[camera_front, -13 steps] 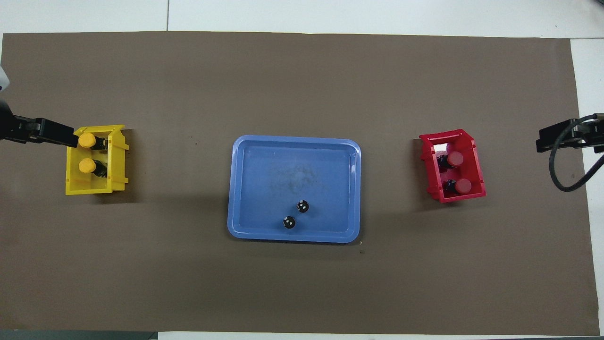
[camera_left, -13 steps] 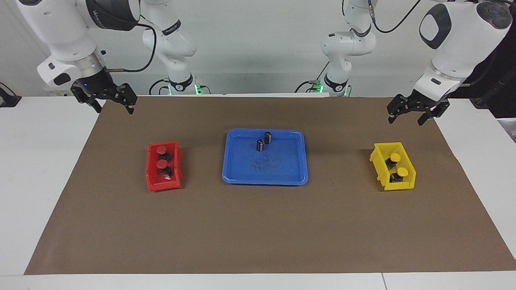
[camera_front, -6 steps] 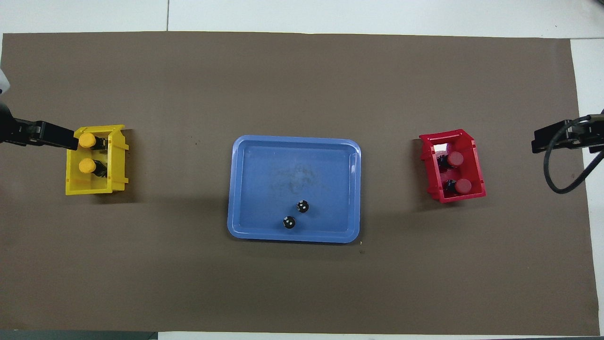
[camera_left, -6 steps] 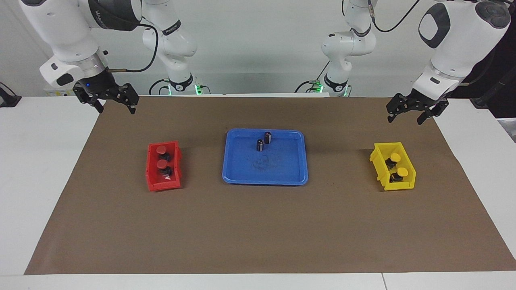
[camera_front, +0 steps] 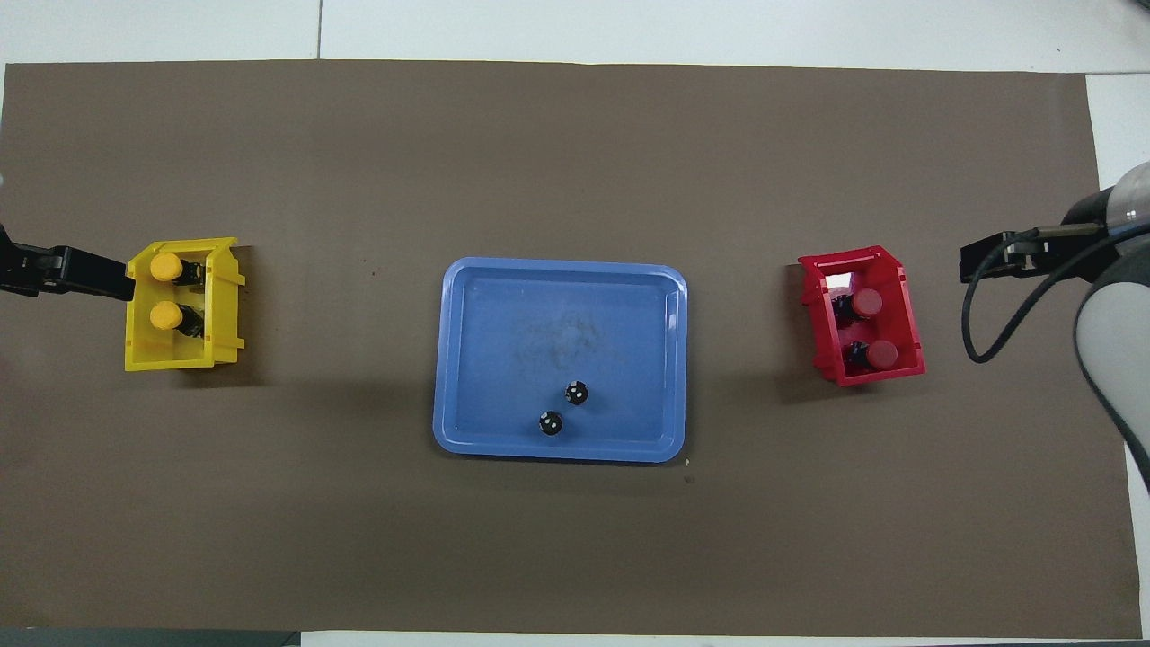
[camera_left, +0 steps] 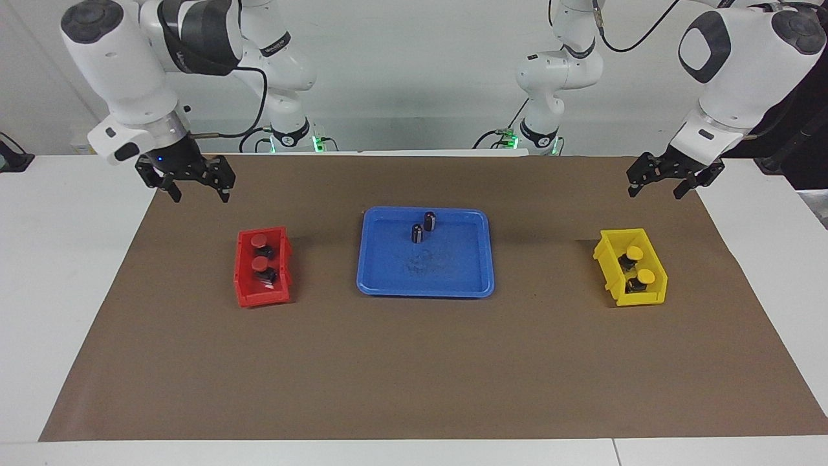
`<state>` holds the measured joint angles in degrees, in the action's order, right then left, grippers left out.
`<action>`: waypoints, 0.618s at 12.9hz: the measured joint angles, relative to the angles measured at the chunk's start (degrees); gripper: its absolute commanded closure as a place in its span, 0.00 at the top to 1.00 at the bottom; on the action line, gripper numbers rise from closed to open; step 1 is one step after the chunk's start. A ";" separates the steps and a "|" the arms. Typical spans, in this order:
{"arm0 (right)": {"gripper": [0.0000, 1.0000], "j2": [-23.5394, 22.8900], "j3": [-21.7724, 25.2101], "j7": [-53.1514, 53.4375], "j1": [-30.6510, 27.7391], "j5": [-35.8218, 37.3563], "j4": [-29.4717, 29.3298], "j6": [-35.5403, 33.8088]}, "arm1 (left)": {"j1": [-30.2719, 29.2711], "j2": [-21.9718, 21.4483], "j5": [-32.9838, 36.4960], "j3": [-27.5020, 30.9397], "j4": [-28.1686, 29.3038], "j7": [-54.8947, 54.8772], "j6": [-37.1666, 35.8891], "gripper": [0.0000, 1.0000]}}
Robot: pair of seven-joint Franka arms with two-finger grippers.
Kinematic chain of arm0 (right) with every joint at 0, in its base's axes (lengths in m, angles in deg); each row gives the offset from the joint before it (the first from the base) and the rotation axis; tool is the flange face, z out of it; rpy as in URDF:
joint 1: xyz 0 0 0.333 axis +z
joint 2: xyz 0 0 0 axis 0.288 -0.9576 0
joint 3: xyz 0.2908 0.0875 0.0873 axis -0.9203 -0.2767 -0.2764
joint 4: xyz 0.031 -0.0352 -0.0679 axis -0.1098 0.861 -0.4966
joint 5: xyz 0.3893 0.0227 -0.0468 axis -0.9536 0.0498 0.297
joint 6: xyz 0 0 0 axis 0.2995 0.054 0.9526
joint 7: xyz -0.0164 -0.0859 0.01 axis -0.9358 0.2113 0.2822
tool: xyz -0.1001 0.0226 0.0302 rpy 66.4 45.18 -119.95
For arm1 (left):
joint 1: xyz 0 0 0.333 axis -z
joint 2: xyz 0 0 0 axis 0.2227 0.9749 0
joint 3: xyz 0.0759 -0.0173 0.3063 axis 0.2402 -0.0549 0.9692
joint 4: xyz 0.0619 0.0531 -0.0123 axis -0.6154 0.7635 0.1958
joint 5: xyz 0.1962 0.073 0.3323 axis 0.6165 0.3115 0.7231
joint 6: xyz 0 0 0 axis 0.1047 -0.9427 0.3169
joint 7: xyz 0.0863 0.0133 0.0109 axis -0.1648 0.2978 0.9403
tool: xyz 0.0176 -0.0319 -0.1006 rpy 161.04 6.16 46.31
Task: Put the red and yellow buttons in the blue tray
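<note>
Two red buttons [camera_left: 260, 241] [camera_front: 868, 302] sit in a small red bin [camera_left: 244, 294] [camera_front: 818, 314]. A small yellow bin [camera_left: 605, 262] [camera_front: 225, 305] holds two yellow buttons [camera_left: 634, 253] [camera_front: 165, 266]. The blue tray [camera_left: 446, 275] [camera_front: 503, 332] lies mid-table between the bins. My right gripper [camera_left: 200, 193] [camera_front: 988, 256] hangs open and empty over the brown mat at the right arm's end. My left gripper [camera_left: 654, 189] [camera_front: 90, 274] hangs open and empty over the mat at the left arm's end, close to the yellow bin.
Two dark capless cylinders [camera_left: 430, 221] [camera_front: 576, 392] stand in the tray near its rim toward the robots. A brown mat [camera_left: 414, 369] covers most of the white table [camera_left: 58, 259]. A black cable [camera_front: 975, 332] loops from the right wrist.
The right arm has swung inward over the mat toward the red bin, its jaws a little narrower. The left gripper has shifted slightly. Bins, buttons and tray are unmoved.
</note>
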<state>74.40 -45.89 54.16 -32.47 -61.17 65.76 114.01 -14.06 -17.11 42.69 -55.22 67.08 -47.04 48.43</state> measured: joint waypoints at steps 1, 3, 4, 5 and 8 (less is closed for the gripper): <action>0.72 -0.81 0.01 0.08 0.62 -0.05 2.03 3.73 | 0.00 -0.38 0.00 0.00 0.73 -0.14 0.63 1.00; 0.65 -3.19 0.01 1.26 2.09 -0.06 4.89 10.21 | -0.64 -0.87 0.00 0.06 1.33 -0.41 1.64 1.00; 0.64 -4.30 0.02 1.45 2.87 -0.07 5.85 12.66 | -1.24 -0.99 0.00 0.08 1.54 -0.77 2.41 1.00; 0.63 -5.12 0.01 1.77 3.49 -0.07 6.88 14.86 | -1.60 -1.02 0.00 0.11 1.81 -1.19 3.14 1.00; 0.63 -6.26 0.09 2.11 3.94 -0.07 11.67 21.27 | -1.99 -1.13 0.00 0.15 3.49 -2.40 5.27 1.00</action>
<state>68.15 -45.80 56.27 -28.54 -61.24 77.42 135.28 -16.05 -18.24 42.69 -55.07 70.57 -49.44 53.70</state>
